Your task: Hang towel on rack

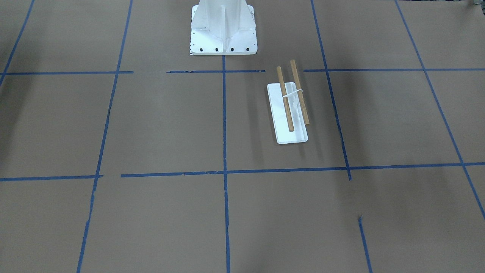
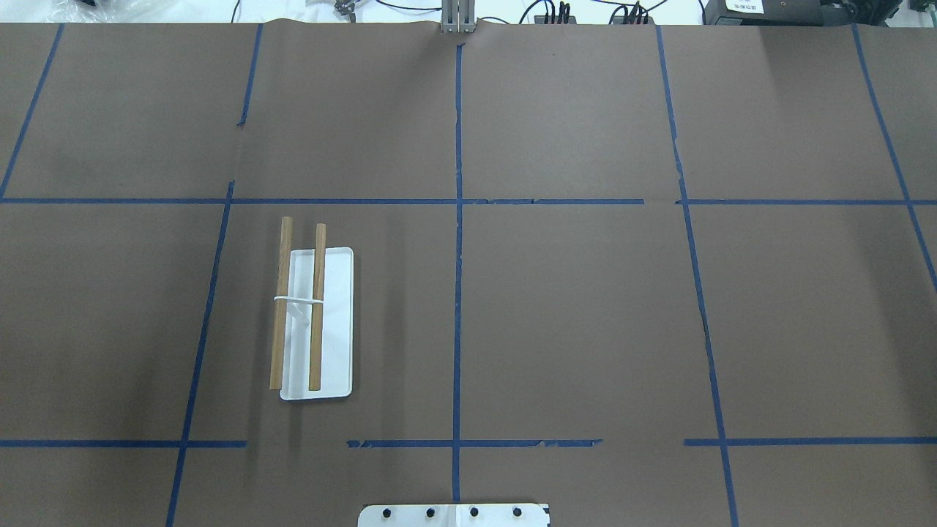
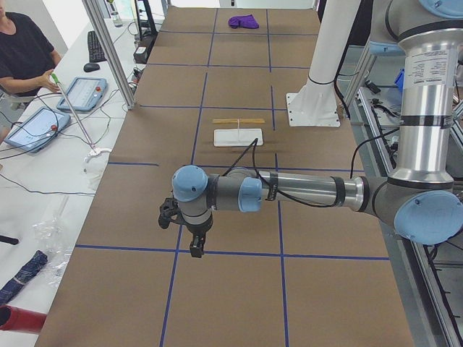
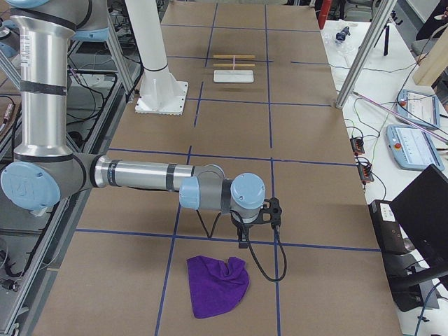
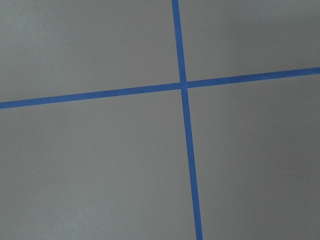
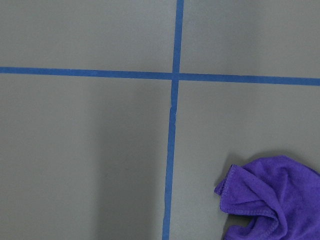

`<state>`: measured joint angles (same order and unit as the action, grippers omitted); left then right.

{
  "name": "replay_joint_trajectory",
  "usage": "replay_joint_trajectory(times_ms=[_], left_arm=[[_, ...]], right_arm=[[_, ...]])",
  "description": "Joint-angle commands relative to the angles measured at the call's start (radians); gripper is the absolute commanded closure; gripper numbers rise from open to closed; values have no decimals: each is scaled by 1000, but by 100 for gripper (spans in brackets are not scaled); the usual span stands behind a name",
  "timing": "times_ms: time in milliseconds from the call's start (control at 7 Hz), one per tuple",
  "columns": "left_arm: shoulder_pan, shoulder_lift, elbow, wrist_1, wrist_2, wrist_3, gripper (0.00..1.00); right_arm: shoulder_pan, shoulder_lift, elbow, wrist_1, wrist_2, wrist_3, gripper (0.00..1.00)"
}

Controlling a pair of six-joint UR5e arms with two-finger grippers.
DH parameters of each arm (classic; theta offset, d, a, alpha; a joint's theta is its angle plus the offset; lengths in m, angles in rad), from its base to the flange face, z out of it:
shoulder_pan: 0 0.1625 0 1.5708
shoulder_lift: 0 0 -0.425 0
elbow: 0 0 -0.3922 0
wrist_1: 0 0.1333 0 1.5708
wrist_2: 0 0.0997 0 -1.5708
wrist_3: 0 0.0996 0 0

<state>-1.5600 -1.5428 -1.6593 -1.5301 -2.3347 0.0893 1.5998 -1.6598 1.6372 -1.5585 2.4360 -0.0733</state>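
— Where are your grippers?

— My right gripper [image 4: 242, 240] points down over a blue tape [image 6: 172, 150] crossing. It shows only on the side camera, so I cannot tell whether its fingers are apart or together. Same answer for my left gripper [image 3: 196, 249] (also above a tape crossing, at the table's other end).

— And the towel?

— The purple towel [image 4: 217, 285] lies crumpled on the brown table paper [image 4: 315, 133], just beside the right gripper and not touching it. The rack [image 2: 333, 322] stands well apart, on my left half of the table near the white pedestal [image 1: 223, 30], with its two wooden rods [image 2: 279, 307] parallel.
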Motion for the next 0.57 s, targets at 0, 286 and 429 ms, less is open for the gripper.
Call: replay_joint_trajectory(times_ms=[0, 286, 429], left_arm=[[0, 0, 0, -1, -2, -2, 0], [0, -2, -2, -4, -2, -6, 0], [0, -2, -19, -4, -2, -8, 0]], right_arm=[[0, 2, 1, 0, 0, 1, 0], [-1, 41, 7, 0, -2, 6, 0], [-1, 57, 13, 2, 5, 123, 0]])
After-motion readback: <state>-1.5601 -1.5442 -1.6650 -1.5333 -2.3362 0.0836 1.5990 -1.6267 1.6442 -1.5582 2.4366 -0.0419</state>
